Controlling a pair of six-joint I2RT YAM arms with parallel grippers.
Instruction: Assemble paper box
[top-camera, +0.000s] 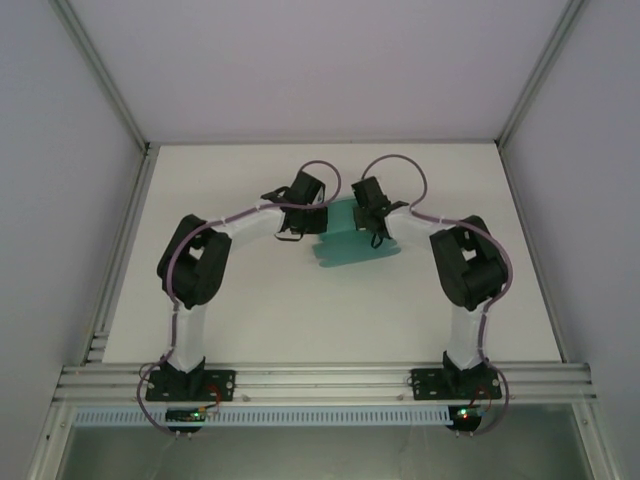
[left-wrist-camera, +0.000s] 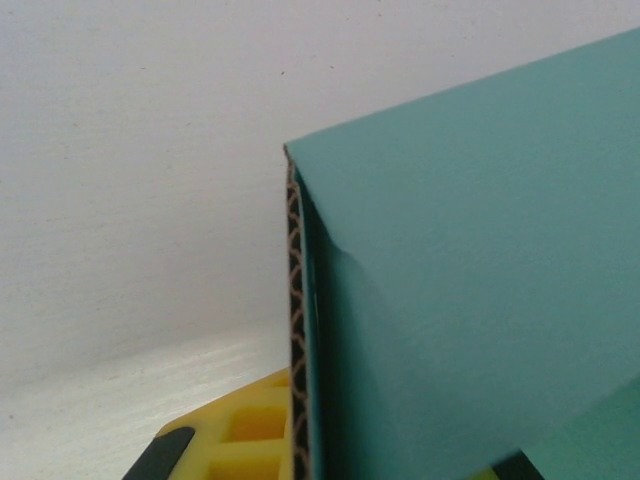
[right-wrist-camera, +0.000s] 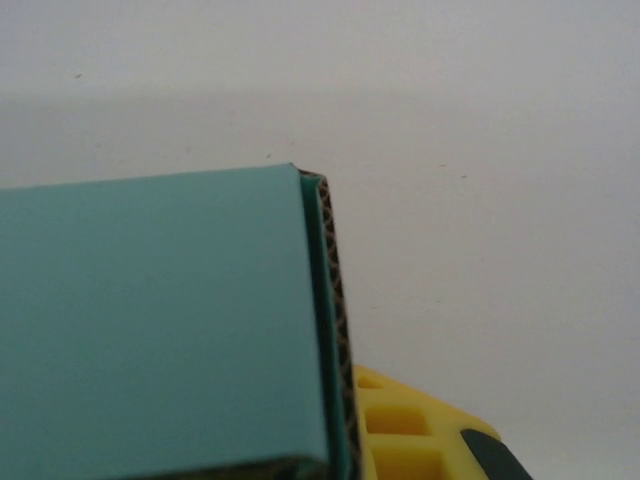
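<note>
The teal paper box (top-camera: 346, 248) lies on the white table (top-camera: 300, 320) between both grippers. My left gripper (top-camera: 300, 222) is at its left side and my right gripper (top-camera: 372, 228) is at its upper right. In the left wrist view the box (left-wrist-camera: 480, 260) shows a corrugated edge right beside my yellow left finger (left-wrist-camera: 240, 432). The other finger's dark tip (left-wrist-camera: 515, 466) shows at the bottom right, and the jaws are nearly closed on the box's wall. In the right wrist view the box (right-wrist-camera: 150, 320) hides one finger. The yellow finger (right-wrist-camera: 410, 435) sits just outside its corrugated edge.
An aluminium frame rail (top-camera: 320, 382) runs along the near edge by the arm bases. Grey walls and frame posts (top-camera: 110, 90) close off the table's sides and back. Bare white table lies in front of the box.
</note>
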